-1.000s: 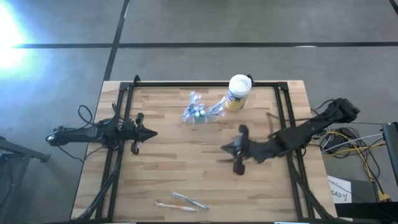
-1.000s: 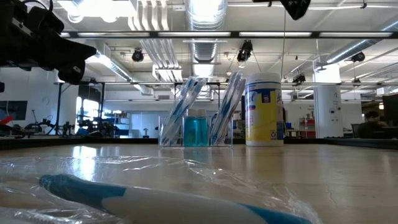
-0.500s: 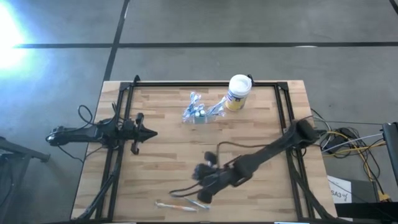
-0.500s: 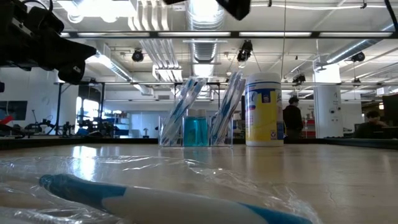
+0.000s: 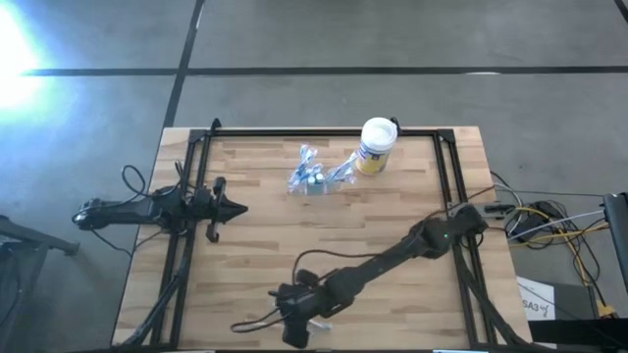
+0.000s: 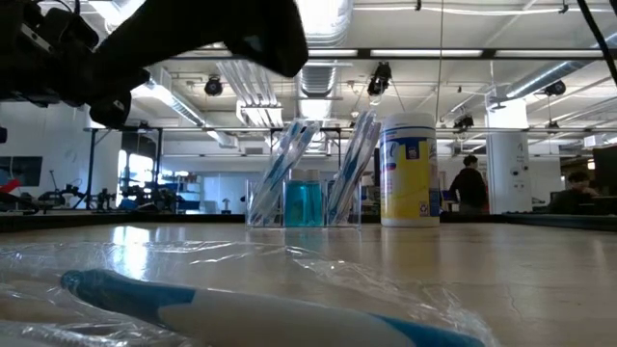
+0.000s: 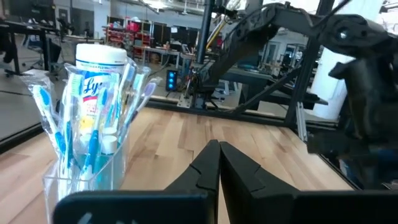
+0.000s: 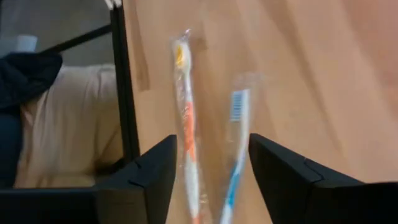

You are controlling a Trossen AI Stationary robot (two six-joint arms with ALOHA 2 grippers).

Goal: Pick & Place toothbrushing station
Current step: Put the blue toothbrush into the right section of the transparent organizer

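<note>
Your right gripper (image 8: 211, 171) is stretched to the near edge of the table (image 5: 392, 211), fingers about half open and holding nothing. Between them in its wrist view lie two wrapped toothbrushes: an orange-handled toothbrush (image 8: 186, 124) and a blue-handled toothbrush (image 8: 235, 149), side by side on the wood and angled toward each other at the handle ends. From overhead the arm covers them, so whether the fingers touch the wrapping you cannot tell.

Your left gripper (image 7: 217, 163) rests at the left side of the table, fingers pressed together, gripping nothing, pointing toward the middle.

The toothbrushing station (image 5: 316, 176), a low clear holder, stands upright at the far middle of the table, well apart from both grippers. Several wrapped brushes lean out of it to either side, and something blue-green sits in its centre, seen from table height (image 6: 303, 204).

The white canister (image 5: 376, 144) with a yellow label stands just beside the station, on its right and slightly farther back; the overhead view suggests a leaning brush wrapper may reach it, though that is not certain.

Close to the table-level camera, one wrapped blue and white brush (image 6: 241, 313) lies flat in crinkled plastic.

A person (image 6: 471, 189) stands far back in the room.
</note>
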